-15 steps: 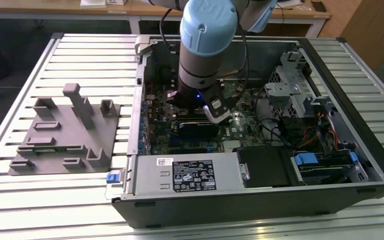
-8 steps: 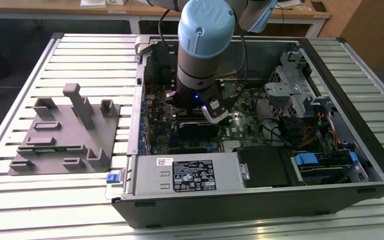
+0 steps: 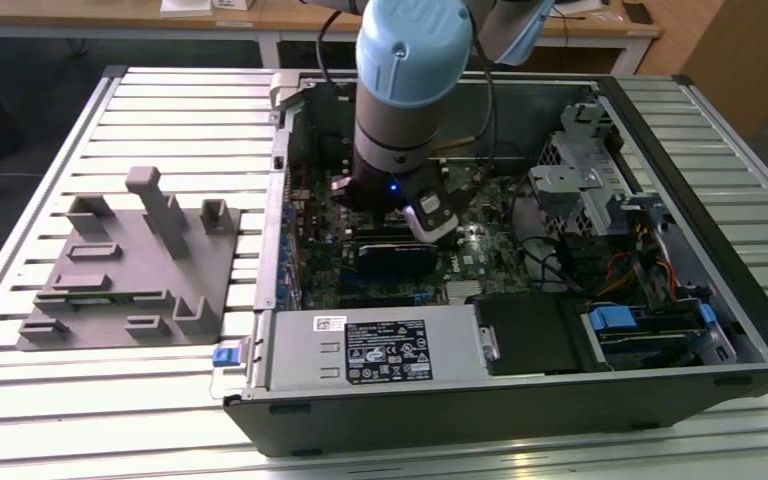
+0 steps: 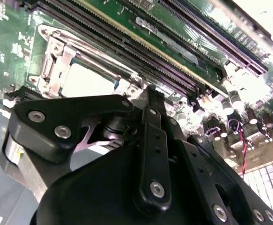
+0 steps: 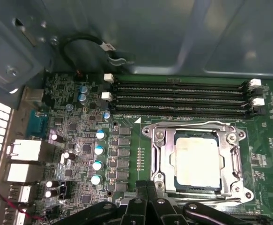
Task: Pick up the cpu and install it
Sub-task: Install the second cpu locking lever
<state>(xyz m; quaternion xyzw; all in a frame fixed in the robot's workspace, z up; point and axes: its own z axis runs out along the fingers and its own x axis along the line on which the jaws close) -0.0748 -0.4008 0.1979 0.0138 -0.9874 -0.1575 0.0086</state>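
The cpu, a pale silver square, lies flat inside the metal-framed socket on the green motherboard; it also appears in the second wrist view, cpu. My gripper hovers just off the socket's edge, beside the cpu and not touching it. Its two black fingertips are pressed together with nothing between them. In the second wrist view the gripper and its black linkages cover part of the socket. In the exterior view the arm reaches down into the open computer case.
The open case's wall surrounds the motherboard. A power supply sits at the near side and a drive cage at the exterior view's right. Memory slots run beside the socket. A grey fixture stands outside the case.
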